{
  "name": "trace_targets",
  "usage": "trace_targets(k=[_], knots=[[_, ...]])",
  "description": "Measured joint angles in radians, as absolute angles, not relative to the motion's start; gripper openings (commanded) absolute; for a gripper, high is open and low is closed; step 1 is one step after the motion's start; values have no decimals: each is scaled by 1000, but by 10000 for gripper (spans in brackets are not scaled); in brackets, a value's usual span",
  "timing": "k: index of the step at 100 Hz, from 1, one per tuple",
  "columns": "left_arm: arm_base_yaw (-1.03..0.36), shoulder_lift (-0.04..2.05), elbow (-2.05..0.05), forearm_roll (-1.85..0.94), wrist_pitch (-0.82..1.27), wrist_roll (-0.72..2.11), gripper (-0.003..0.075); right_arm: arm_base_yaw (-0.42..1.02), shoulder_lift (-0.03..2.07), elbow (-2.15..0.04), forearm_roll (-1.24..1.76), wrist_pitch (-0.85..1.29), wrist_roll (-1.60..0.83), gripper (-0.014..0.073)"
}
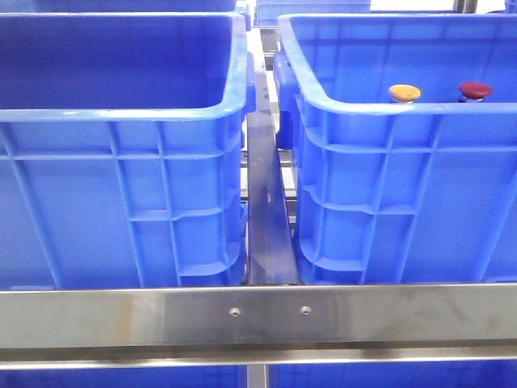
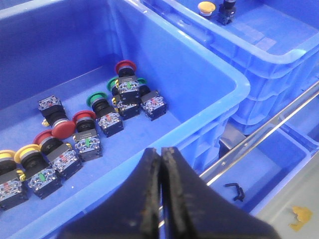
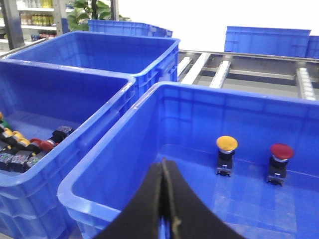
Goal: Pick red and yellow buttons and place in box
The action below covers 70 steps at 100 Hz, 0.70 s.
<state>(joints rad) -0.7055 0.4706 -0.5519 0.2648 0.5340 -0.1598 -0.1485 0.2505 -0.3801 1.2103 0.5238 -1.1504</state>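
A yellow button (image 3: 227, 144) and a red button (image 3: 281, 152) stand upright side by side on the floor of the right blue crate (image 3: 99, 172). Their caps show over that crate's rim in the front view: yellow button (image 1: 404, 93), red button (image 1: 474, 90), right crate (image 1: 380, 121). The yellow button also shows in the left wrist view (image 2: 206, 6). My right gripper (image 3: 163, 164) is shut and empty above the near rim of this crate. My left gripper (image 2: 160, 152) is shut and empty above the near rim of the left crate (image 2: 219, 89).
The left crate (image 1: 121, 113) holds several loose push buttons with red, green and yellow caps (image 2: 89, 127). A steel rail (image 1: 258, 311) runs across the front. A dark hex key (image 2: 235, 189) lies below. More blue crates (image 3: 129, 27) stand behind on a roller conveyor (image 3: 249, 74).
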Motion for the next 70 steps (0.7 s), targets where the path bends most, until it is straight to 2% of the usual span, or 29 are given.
trace_targets(k=[55,70], knots=[[-700,461,-547,265,532,-160,-20,-148,251,-378,1210,534,-1150,-66],[-594,411,-494,254,395,-160,-20,-148,251,-378,1210,534,-1150,-66]])
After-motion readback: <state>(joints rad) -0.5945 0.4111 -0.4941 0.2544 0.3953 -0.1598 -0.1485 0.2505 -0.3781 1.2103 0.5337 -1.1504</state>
